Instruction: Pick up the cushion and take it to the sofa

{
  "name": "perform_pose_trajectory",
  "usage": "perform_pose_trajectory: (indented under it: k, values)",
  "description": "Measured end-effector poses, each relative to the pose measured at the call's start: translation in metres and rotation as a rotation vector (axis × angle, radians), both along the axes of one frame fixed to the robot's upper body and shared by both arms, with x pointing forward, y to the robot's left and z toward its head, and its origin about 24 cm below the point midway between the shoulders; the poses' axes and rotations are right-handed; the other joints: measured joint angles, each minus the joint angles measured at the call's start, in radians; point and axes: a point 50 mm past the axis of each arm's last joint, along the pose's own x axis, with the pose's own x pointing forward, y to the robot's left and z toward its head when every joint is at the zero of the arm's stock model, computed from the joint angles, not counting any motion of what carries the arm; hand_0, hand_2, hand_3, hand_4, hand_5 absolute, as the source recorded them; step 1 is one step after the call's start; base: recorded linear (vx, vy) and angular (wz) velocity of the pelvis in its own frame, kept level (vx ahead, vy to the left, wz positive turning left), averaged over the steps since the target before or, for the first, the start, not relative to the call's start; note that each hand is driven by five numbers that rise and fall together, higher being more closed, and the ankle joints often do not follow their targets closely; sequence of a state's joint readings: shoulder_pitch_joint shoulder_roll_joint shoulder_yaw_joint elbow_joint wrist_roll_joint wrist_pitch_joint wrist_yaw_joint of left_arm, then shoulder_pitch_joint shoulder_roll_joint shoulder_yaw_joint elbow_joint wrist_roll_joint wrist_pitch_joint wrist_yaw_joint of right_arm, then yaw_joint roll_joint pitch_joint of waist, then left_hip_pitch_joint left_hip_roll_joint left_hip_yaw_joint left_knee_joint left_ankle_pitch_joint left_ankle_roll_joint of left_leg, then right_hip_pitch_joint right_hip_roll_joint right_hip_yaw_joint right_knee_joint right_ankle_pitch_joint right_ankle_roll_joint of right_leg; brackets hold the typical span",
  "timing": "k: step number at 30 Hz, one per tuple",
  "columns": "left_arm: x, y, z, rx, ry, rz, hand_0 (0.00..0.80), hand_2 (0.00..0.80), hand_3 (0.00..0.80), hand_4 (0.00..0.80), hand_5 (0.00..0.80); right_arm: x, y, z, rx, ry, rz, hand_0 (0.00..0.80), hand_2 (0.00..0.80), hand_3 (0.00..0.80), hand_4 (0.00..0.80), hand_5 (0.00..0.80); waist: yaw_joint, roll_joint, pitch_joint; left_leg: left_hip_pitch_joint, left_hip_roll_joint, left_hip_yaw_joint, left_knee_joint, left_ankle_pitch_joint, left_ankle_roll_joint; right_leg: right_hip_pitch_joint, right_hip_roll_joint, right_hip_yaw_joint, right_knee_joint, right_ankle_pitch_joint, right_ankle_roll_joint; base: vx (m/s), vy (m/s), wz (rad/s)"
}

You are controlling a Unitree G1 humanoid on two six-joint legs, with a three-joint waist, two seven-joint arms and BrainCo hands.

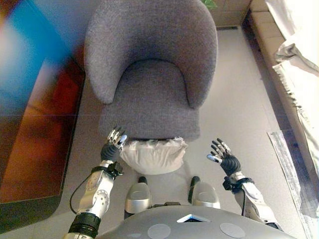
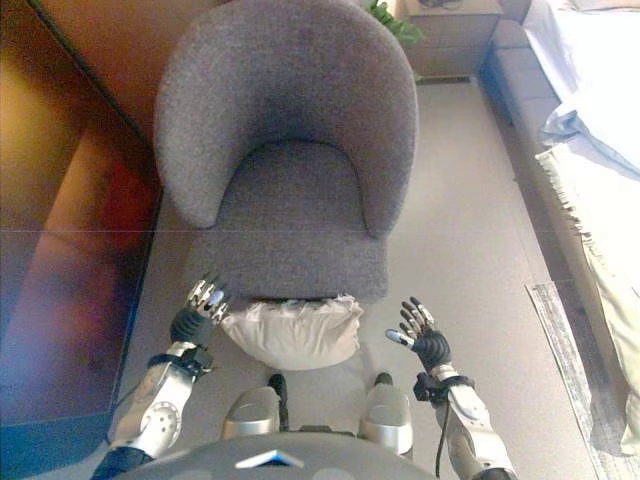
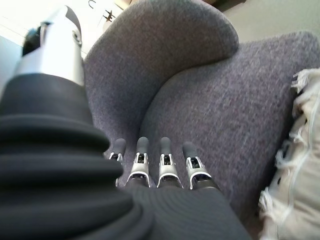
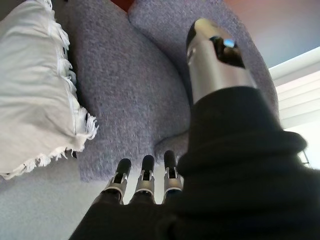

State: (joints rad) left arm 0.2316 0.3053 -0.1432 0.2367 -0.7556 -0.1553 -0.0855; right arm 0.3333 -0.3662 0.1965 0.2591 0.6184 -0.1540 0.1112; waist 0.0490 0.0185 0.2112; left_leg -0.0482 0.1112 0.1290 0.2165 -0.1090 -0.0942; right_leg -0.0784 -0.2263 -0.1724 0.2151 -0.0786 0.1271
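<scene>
A white cushion with fringed edges lies on the floor against the front of the grey armchair, between my two hands. My left hand is open, fingers straight, close beside the cushion's left end; its wrist view shows the fingers pointing at the chair with the cushion off to one side. On the other side my right hand is open and stands well apart from the cushion. The right wrist view shows its fingers straight, the cushion some way off. Neither hand holds anything.
Dark wooden furniture runs along the left. A bed with white bedding lies on the right, with a pale mat strip beside it. A wooden cabinet and a green plant stand behind the armchair.
</scene>
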Motion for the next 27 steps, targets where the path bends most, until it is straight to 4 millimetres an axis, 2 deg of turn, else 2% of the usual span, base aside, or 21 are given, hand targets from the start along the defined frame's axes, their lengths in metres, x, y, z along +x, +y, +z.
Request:
perform_pose_trajectory:
  k: [3, 4, 5, 6, 7, 8, 10, 12, 14, 15, 16, 17, 18, 21, 24, 27]
  values:
    - [0.004, 0.007, 0.002, 0.070, 0.014, -0.038, 0.000, 0.000, 0.000, 0.000, 0.000, 0.007, -0.001, 0.001, -0.037, -0.017, -0.002, 0.000, 0.000, 0.000, 0.000, 0.000, 0.025, -0.017, -0.001, -0.056, -0.027, 0.008, 0.055, -0.029, 0.031, -0.030, -0.033, -0.010, -0.025, 0.022, 0.010, 0.044, 0.178, 0.01]
    - [0.006, 0.010, 0.003, 0.099, 0.017, -0.043, 0.000, 0.000, 0.000, 0.000, 0.000, 0.012, -0.001, 0.001, -0.057, -0.020, -0.001, 0.000, 0.000, 0.000, 0.000, 0.000, 0.026, -0.021, -0.001, -0.070, -0.031, 0.023, 0.061, -0.028, 0.036, -0.033, -0.051, -0.042, -0.038, 0.021, 0.004, 0.050, 0.146, -0.11]
    - [0.010, 0.014, 0.003, 0.140, 0.027, -0.047, 0.000, 0.000, 0.000, 0.000, 0.000, 0.019, 0.000, 0.002, -0.079, -0.028, 0.002, 0.000, 0.000, 0.000, 0.000, 0.000, 0.044, -0.023, 0.002, -0.086, -0.022, 0.046, 0.068, -0.029, 0.044, -0.047, -0.076, -0.070, -0.010, 0.023, -0.023, -0.003, 0.092, -0.11]
    - [0.014, 0.018, 0.004, 0.165, 0.033, -0.032, 0.000, 0.000, 0.000, 0.000, 0.000, 0.025, 0.001, 0.002, -0.098, -0.034, 0.000, 0.000, 0.000, 0.000, 0.000, 0.000, 0.047, -0.036, 0.007, -0.101, -0.032, 0.057, 0.104, -0.044, 0.045, -0.077, -0.097, -0.089, 0.050, 0.012, -0.092, -0.102, 0.052, -0.22]
    - [0.020, 0.023, 0.004, 0.207, 0.044, -0.020, 0.000, 0.000, 0.000, 0.000, 0.000, 0.032, 0.002, 0.004, -0.119, -0.043, 0.003, 0.000, 0.000, 0.000, 0.000, 0.000, 0.052, -0.042, 0.011, -0.110, -0.033, 0.061, 0.136, -0.060, 0.047, -0.092, -0.106, -0.086, 0.065, 0.037, -0.057, -0.207, -0.018, -0.24]
    - [0.023, 0.029, 0.003, 0.248, 0.058, 0.000, 0.000, 0.000, 0.000, 0.000, 0.000, 0.043, 0.005, 0.006, -0.142, -0.057, 0.016, 0.000, 0.000, 0.000, 0.000, 0.000, 0.054, -0.042, 0.012, -0.130, -0.025, 0.059, 0.163, -0.073, 0.052, -0.102, -0.102, -0.085, 0.061, 0.068, -0.045, -0.263, -0.072, -0.36]
    - [0.038, 0.038, 0.014, 0.339, 0.019, 0.028, 0.000, 0.000, 0.000, 0.000, 0.000, 0.069, 0.012, 0.014, -0.197, -0.107, 0.048, 0.000, 0.000, 0.000, 0.000, 0.000, 0.063, -0.058, 0.031, -0.199, -0.011, 0.065, 0.208, -0.086, 0.056, -0.141, -0.093, -0.085, 0.008, 0.104, -0.041, -0.312, -0.106, -0.44]
    - [0.062, 0.040, 0.036, 0.420, -0.074, 0.049, 0.000, 0.000, 0.000, 0.000, 0.000, 0.098, 0.018, 0.025, -0.246, -0.162, 0.076, 0.000, 0.000, 0.000, 0.000, 0.000, 0.075, -0.073, 0.089, -0.286, 0.011, 0.081, 0.277, -0.091, 0.064, -0.200, -0.093, -0.100, -0.008, 0.124, -0.046, -0.270, -0.129, -0.41]
    - [0.080, 0.037, 0.053, 0.444, -0.154, 0.094, 0.000, 0.000, 0.000, 0.000, 0.000, 0.123, 0.026, 0.041, -0.269, -0.222, 0.105, 0.000, 0.000, 0.000, 0.000, 0.000, 0.077, -0.069, 0.131, -0.359, 0.047, 0.095, 0.328, -0.096, 0.071, -0.268, -0.100, -0.131, 0.035, 0.111, -0.042, -0.183, -0.101, -0.31]
    - [0.089, 0.035, 0.059, 0.452, -0.178, 0.112, 0.000, 0.000, 0.000, 0.000, 0.000, 0.134, 0.029, 0.050, -0.274, -0.254, 0.113, 0.000, 0.000, 0.000, 0.000, 0.000, 0.074, -0.062, 0.157, -0.393, 0.066, 0.099, 0.357, -0.097, 0.072, -0.301, -0.108, -0.136, 0.090, 0.084, -0.046, -0.101, -0.075, -0.17]
    - [0.097, 0.033, 0.065, 0.451, -0.203, 0.133, 0.000, 0.000, 0.000, 0.000, 0.000, 0.144, 0.032, 0.060, -0.278, -0.290, 0.117, 0.000, 0.000, 0.000, 0.000, 0.000, 0.073, -0.061, 0.174, -0.435, 0.077, 0.096, 0.389, -0.103, 0.076, -0.337, -0.119, -0.122, 0.167, 0.050, -0.041, -0.083, -0.039, -0.06]
    - [0.104, 0.032, 0.072, 0.449, -0.230, 0.154, 0.000, 0.000, 0.000, 0.000, 0.000, 0.150, 0.035, 0.067, -0.279, -0.314, 0.120, 0.000, 0.000, 0.000, 0.000, 0.000, 0.075, -0.068, 0.198, -0.462, 0.082, 0.093, 0.413, -0.105, 0.071, -0.361, -0.130, -0.118, 0.208, 0.046, -0.010, -0.079, -0.001, -0.14]
    - [0.107, 0.032, 0.077, 0.449, -0.254, 0.176, 0.000, 0.000, 0.000, 0.000, 0.000, 0.158, 0.038, 0.076, -0.285, -0.345, 0.130, 0.000, 0.000, 0.000, 0.000, 0.000, 0.074, -0.061, 0.220, -0.491, 0.091, 0.080, 0.446, -0.112, 0.058, -0.393, -0.122, -0.110, 0.235, 0.053, 0.011, -0.082, 0.025, -0.23]
    - [0.106, 0.029, 0.072, 0.434, -0.245, 0.209, 0.000, 0.000, 0.000, 0.000, 0.000, 0.175, 0.039, 0.101, -0.315, -0.421, 0.133, 0.000, 0.000, 0.000, 0.000, 0.000, 0.053, -0.046, 0.273, -0.586, 0.083, 0.027, 0.496, -0.113, 0.057, -0.506, -0.113, -0.076, 0.304, 0.047, -0.004, -0.079, 0.036, -0.25]
    - [0.112, 0.024, 0.073, 0.414, -0.254, 0.215, 0.000, 0.000, 0.000, 0.000, 0.000, 0.177, 0.025, 0.104, -0.368, -0.398, 0.108, 0.000, 0.000, 0.000, 0.000, 0.000, 0.021, -0.041, 0.295, -0.684, 0.067, 0.011, 0.554, -0.114, 0.059, -0.613, -0.137, -0.053, 0.397, 0.023, -0.011, -0.055, 0.068, 0.15]
    - [0.125, 0.021, 0.082, 0.408, -0.286, 0.225, 0.000, 0.000, 0.000, 0.000, 0.000, 0.186, 0.022, 0.114, -0.391, -0.410, 0.095, 0.000, 0.000, 0.000, 0.000, 0.000, 0.016, -0.038, 0.308, -0.779, 0.056, -0.005, 0.631, -0.130, 0.064, -0.720, -0.162, -0.031, 0.512, -0.022, -0.016, -0.017, 0.095, 0.20]
